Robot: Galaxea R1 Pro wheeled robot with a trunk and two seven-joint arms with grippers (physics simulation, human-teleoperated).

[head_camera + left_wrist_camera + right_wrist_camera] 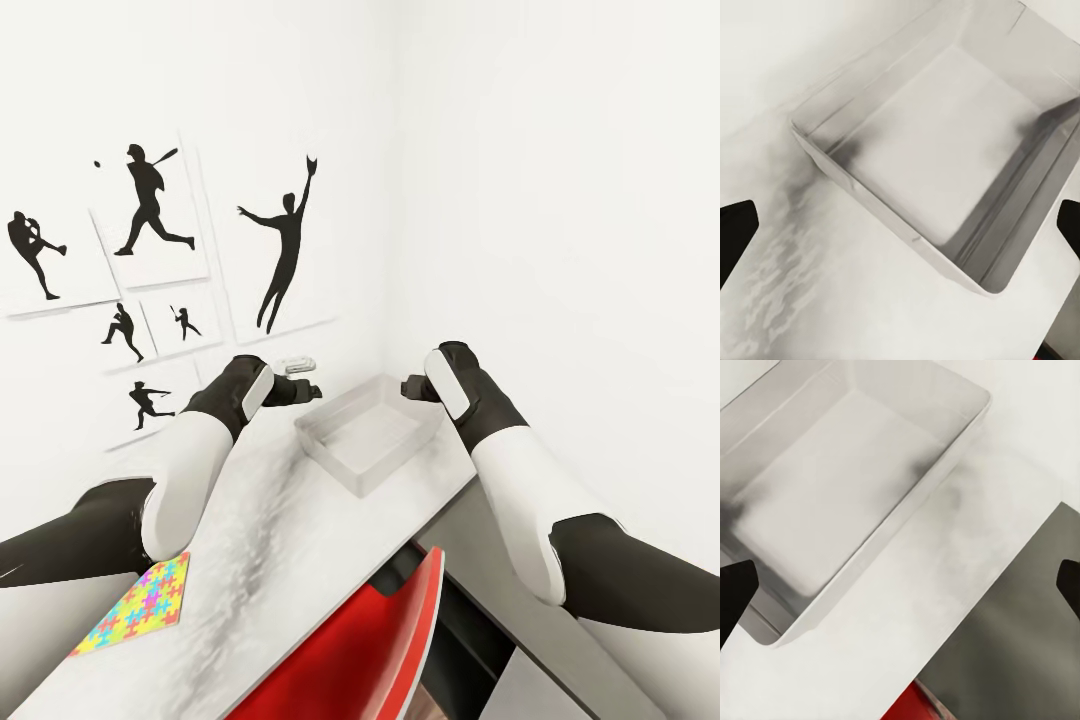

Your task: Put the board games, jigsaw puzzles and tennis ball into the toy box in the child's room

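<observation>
The toy box (368,440) sits near the tabletop's (250,540) far corner, close to the two walls, its inside bare and open from above. The left gripper (300,388) hangs just off its far-left rim, the right gripper (412,388) by its far-right rim, both with jaws apart. A bare pale stretch runs from the box back to the jigsaw puzzle (140,606) at the near left edge. The red chair (355,655) back crowds the tabletop's near edge.

The jigsaw puzzle (140,606) is partly hidden under the left arm; a small wall object (297,366) seems unidentifiable.
</observation>
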